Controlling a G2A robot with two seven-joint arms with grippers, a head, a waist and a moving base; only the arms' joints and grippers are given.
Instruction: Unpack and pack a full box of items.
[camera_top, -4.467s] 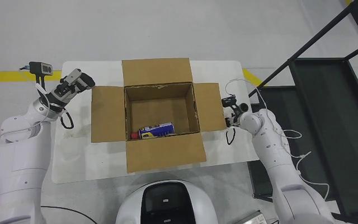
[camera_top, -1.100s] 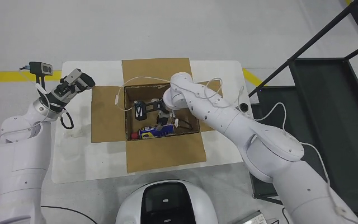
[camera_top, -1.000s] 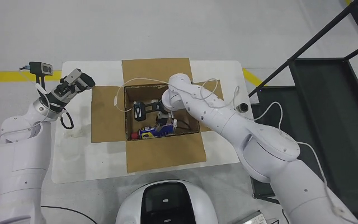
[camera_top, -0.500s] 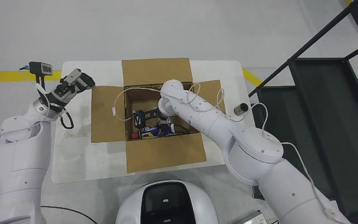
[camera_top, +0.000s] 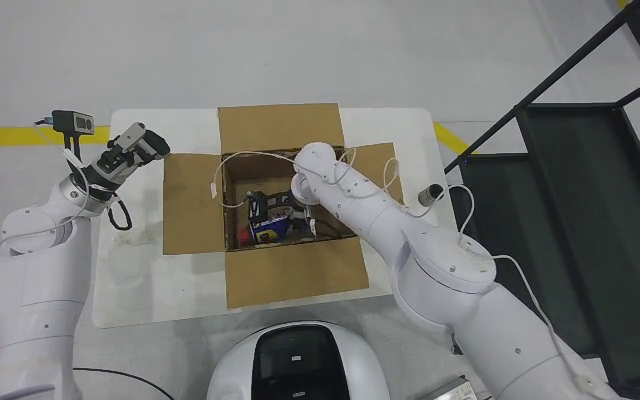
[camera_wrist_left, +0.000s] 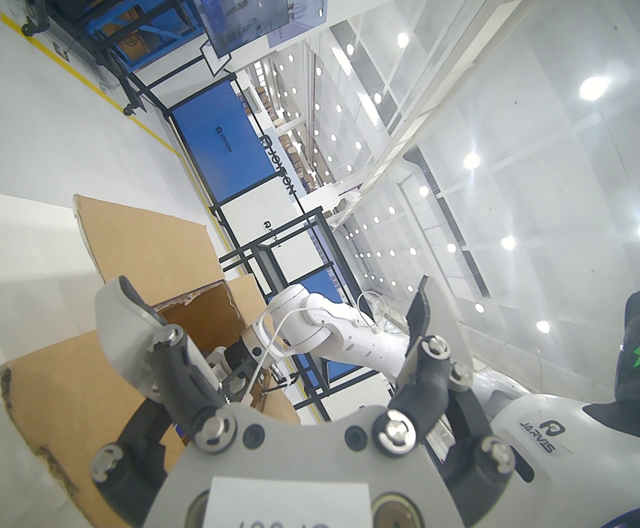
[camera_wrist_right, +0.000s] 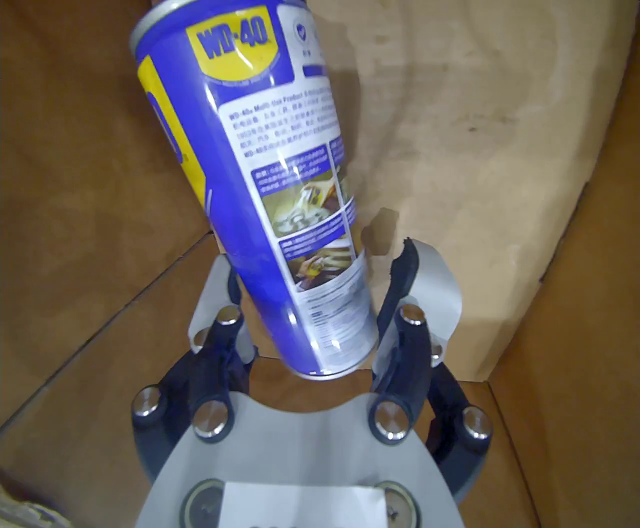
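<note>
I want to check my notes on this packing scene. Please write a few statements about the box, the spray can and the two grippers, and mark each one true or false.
1. The spray can lies inside the cardboard box. True.
2. The left gripper holds the spray can. False: it is empty, with its jaws open, outside the box.
3. The right gripper is down in the box with the can's end between its jaws. True.
4. The box's flaps are folded shut. False: all four are spread open.
</note>
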